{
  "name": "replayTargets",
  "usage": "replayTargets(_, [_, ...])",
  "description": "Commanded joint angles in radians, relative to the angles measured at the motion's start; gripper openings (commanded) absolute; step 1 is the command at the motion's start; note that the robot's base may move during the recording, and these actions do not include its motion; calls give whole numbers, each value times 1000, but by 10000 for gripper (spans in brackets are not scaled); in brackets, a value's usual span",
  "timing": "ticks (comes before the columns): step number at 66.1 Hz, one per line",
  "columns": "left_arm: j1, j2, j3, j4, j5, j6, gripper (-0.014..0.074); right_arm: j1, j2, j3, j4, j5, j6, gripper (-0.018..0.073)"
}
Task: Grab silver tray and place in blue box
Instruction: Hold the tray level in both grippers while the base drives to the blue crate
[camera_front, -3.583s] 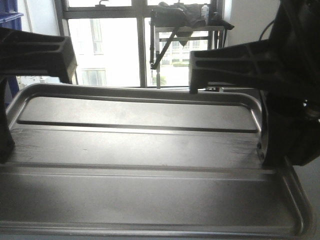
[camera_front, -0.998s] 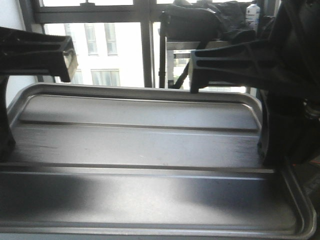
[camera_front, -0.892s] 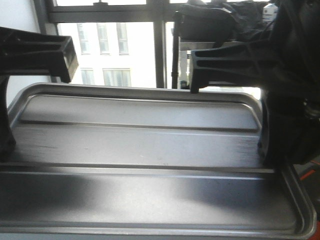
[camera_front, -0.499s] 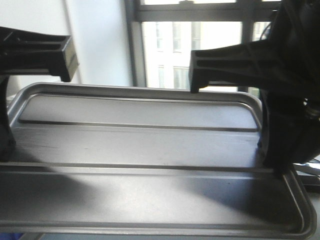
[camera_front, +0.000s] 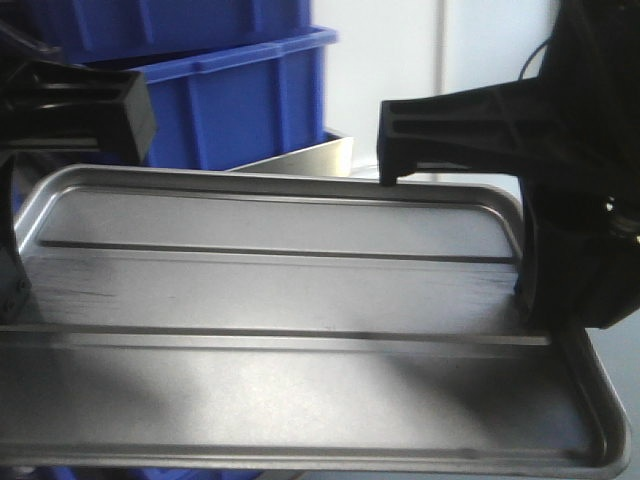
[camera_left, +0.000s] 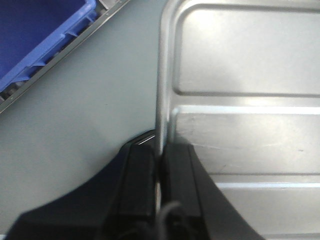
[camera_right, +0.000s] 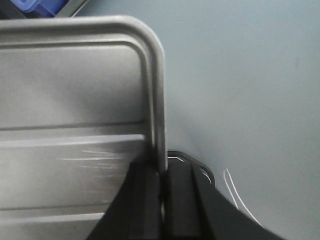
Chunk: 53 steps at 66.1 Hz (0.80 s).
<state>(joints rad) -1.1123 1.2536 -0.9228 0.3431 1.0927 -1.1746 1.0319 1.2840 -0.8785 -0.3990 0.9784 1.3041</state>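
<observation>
You have the tray (camera_front: 300, 300) off the ground, carried level between both arms. The left jaws are clamped on the thin rim of its left short end (camera_left: 161, 100), and the right jaws are pinched on the rim of its right short end (camera_right: 159, 115), about midway along it. Under it in both wrist views is only bare grey surface (camera_left: 75, 125), so nothing supports the tray but those two narrow grips.

The box (camera_front: 230, 100) stands ahead and to your left, with a second blue one stacked above it and a strip of bare metal (camera_front: 300, 160) between it and the tray.

That is where I judge things could go wrong:
- The box's thick rim looks higher than the tray's far edge, so a straight push forward could knock the tray against the wall and lever it out of the jaws
- If one arm leads the other, the tray could twist, and smooth metal in so shallow a pinch may slide free
- The box's opening is not in sight, so you cannot tell that it is free to take the tray
</observation>
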Motion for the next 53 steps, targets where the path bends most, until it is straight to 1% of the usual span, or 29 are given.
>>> replayTargets(1, [-11, -27, -29, 8, -44, -10, -8, 4, -29, -25, -30, -47, 2, 62])
replayTargets(53, [-11, -27, -29, 8, -44, -10, -8, 4, -29, -25, -30, -47, 2, 62])
